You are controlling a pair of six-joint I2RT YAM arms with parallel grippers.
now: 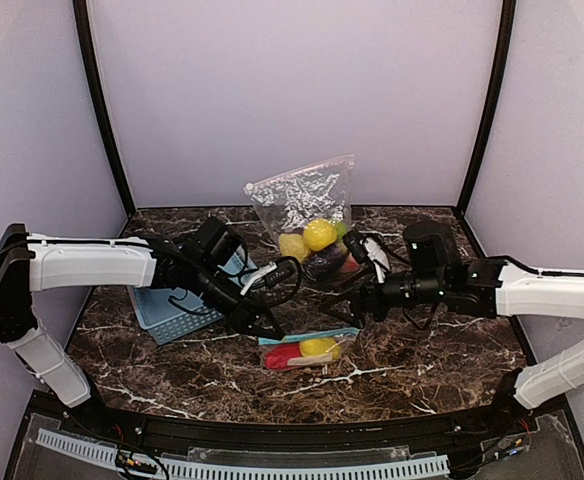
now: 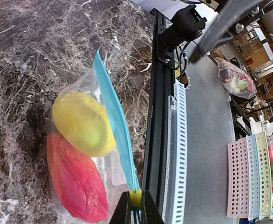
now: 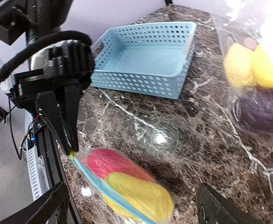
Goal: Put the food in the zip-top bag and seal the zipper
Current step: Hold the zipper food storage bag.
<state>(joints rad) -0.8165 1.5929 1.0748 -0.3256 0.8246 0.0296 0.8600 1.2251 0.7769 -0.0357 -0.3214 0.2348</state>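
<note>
A small zip-top bag (image 1: 307,352) lies on the marble table and holds a yellow piece (image 2: 82,123) and a red piece (image 2: 75,182). Its blue zipper strip (image 2: 115,126) runs along one edge. My left gripper (image 2: 135,196) is shut on the yellow zipper slider (image 2: 135,200) at the bag's left end; the gripper also shows in the top view (image 1: 270,328). My right gripper (image 3: 132,210) is open and hovers just above the bag (image 3: 127,186), touching nothing; it sits by the bag's right end in the top view (image 1: 352,303).
A light-blue perforated basket (image 1: 177,305) stands left of the bag, under the left arm. A larger clear bag (image 1: 307,215) with lemons and a purple eggplant (image 3: 262,109) stands upright behind. The table's front rail (image 2: 157,116) is close to the small bag.
</note>
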